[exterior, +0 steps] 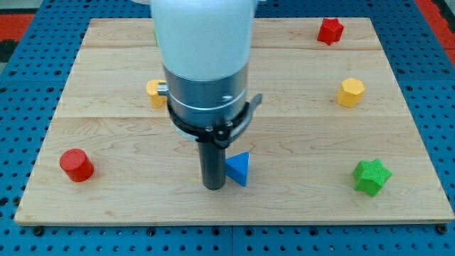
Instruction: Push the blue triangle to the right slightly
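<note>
The blue triangle (239,168) lies on the wooden board (128,142) a little below the middle. My tip (214,186) stands on the board right against the triangle's left side, at its lower left. The arm's white and grey body hangs over the board's upper middle and hides what is under it.
A red cylinder (76,165) sits at the view's lower left. A yellow block (156,92) peeks out left of the arm. A red star block (330,30) is at the top right, a yellow hexagon (350,92) at the right, a green star (372,176) at the lower right.
</note>
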Controlling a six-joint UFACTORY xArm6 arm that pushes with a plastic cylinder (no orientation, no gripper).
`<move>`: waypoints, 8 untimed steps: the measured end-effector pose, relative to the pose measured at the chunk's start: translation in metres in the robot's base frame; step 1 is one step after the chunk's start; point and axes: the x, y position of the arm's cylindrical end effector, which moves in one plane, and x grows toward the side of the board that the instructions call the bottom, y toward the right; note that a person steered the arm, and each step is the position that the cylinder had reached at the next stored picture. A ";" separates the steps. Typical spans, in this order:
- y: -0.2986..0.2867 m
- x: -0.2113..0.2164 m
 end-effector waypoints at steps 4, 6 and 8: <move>0.001 -0.018; 0.001 -0.014; 0.002 -0.004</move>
